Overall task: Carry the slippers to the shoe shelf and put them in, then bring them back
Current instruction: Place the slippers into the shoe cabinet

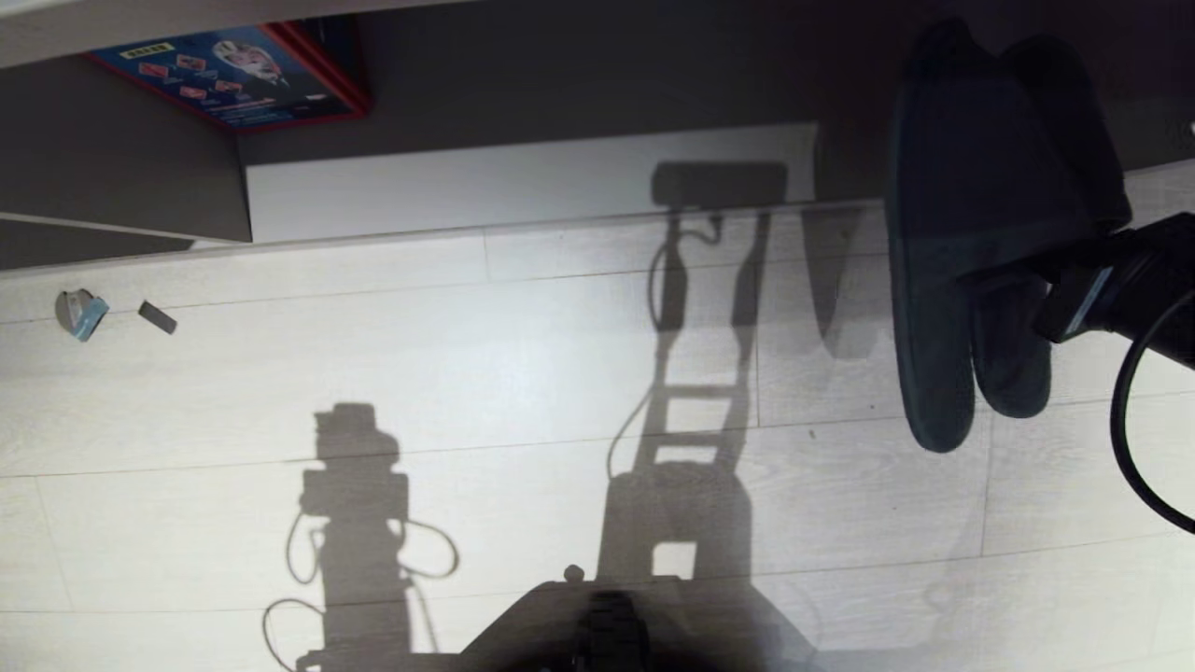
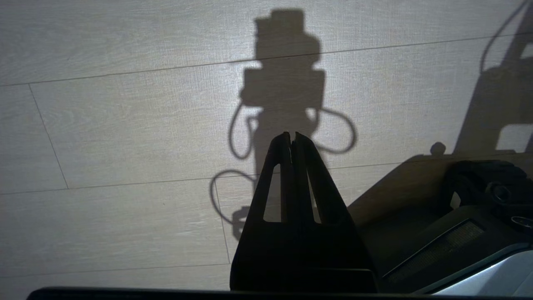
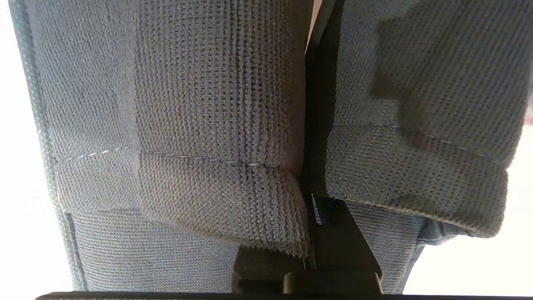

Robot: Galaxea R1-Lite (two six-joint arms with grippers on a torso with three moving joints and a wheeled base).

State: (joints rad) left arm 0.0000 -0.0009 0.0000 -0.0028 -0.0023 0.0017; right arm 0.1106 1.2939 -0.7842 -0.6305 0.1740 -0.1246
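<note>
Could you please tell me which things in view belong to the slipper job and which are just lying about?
Job: slippers, clamped in the shut right gripper; left gripper, shut and parked over the floor.
Lying about: blue boxed item; two small scraps on the floor.

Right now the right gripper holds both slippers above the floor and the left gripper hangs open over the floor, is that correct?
Not quite: the left gripper is shut, fingertips together, as the left wrist view shows. The right gripper does hold both slippers above the wood-look floor.
</note>
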